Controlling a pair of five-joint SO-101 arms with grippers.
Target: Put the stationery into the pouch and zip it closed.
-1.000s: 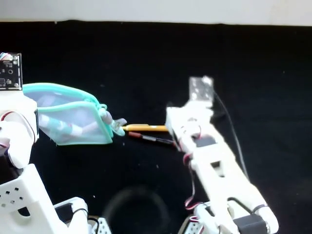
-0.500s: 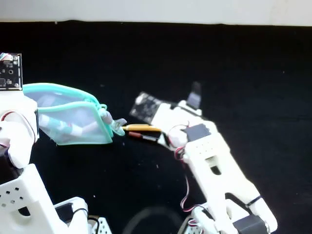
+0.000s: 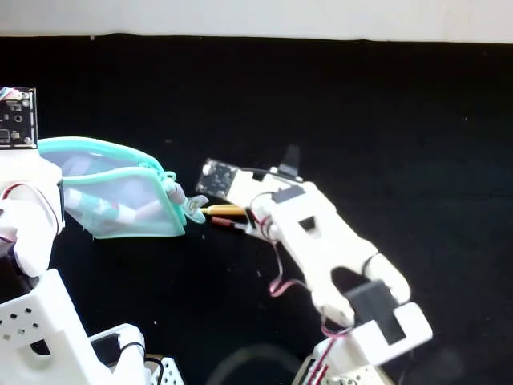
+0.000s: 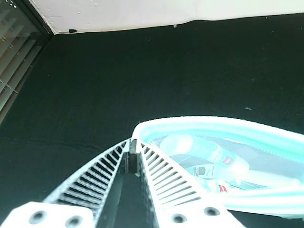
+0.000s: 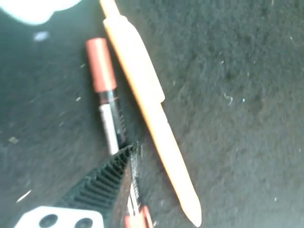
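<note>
Two SO-101 arms worked at a black table (image 3: 417, 112). The left arm (image 3: 28, 233) stood upright at the table's left edge. Its left gripper (image 4: 133, 151) was clamped shut on the rim of one teal pouch (image 3: 120, 188), which it held by that edge with the mouth gaping open. The right arm (image 3: 321, 241) stretched from the near edge towards the middle of the table, its wrist bent down and turned towards the pouch.

The right gripper (image 5: 132, 151) was poised low over the table. Its tip lay across the silver barrel of a red-capped pen (image 5: 102, 80). Whether that gripper was open or closed could not be told.

Two pens lay on the table between the arms. The red-capped pen and an orange pen (image 5: 142, 95) lay side by side, just apart and almost parallel. Both were outside the pouch. The orange pen's near end sat just beside the pouch's corner tab (image 3: 191, 205).

Several pale stationery items showed through the pouch's translucent wall, some marked with red bands (image 4: 228, 160). Their exact number was hard to make out. The pouch was unzipped.
</note>
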